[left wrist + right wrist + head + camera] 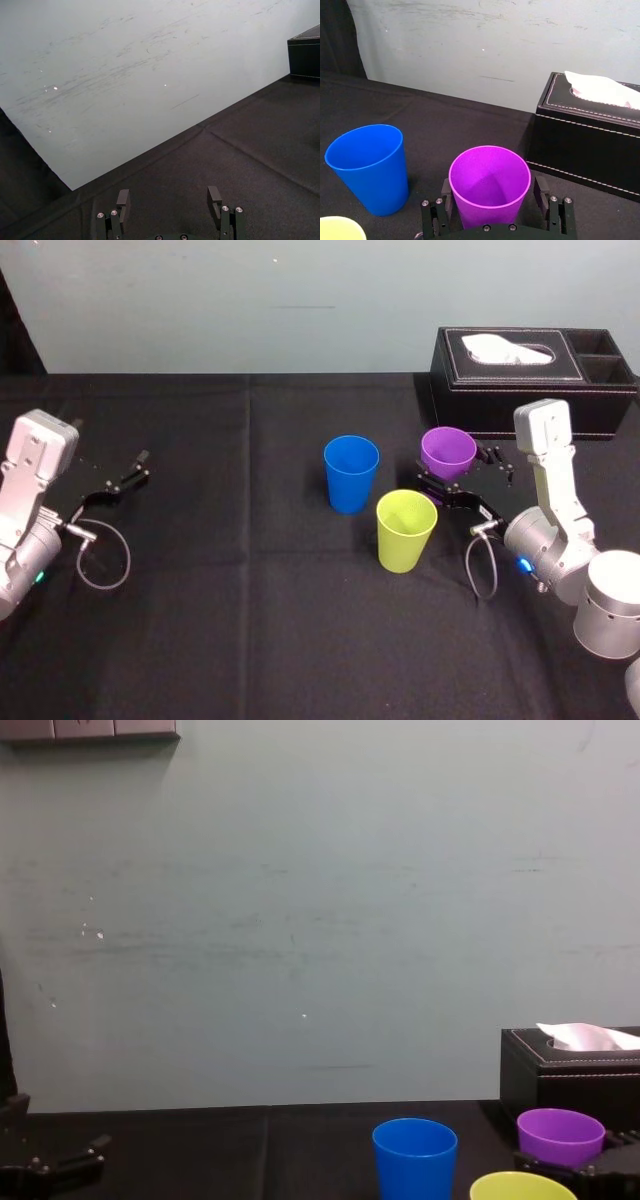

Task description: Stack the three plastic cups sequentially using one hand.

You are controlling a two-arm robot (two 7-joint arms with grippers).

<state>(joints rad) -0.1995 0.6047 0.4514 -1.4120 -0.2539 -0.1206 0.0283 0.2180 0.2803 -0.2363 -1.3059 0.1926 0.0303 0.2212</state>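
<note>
The head camera is looking steeply down on the black table (200,640); the chest camera is looking low across it at the wall (300,920). The right wrist camera is sitting close behind the purple cup (490,182). All three are showing the blue cup (351,473).

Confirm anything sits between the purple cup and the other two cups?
Yes, a gripper finger. The right hand straddles the purple cup; its left finger separates it from the blue cup and yellow-green cup. The tissue box stands behind it. Left hand is parked far left.
</note>
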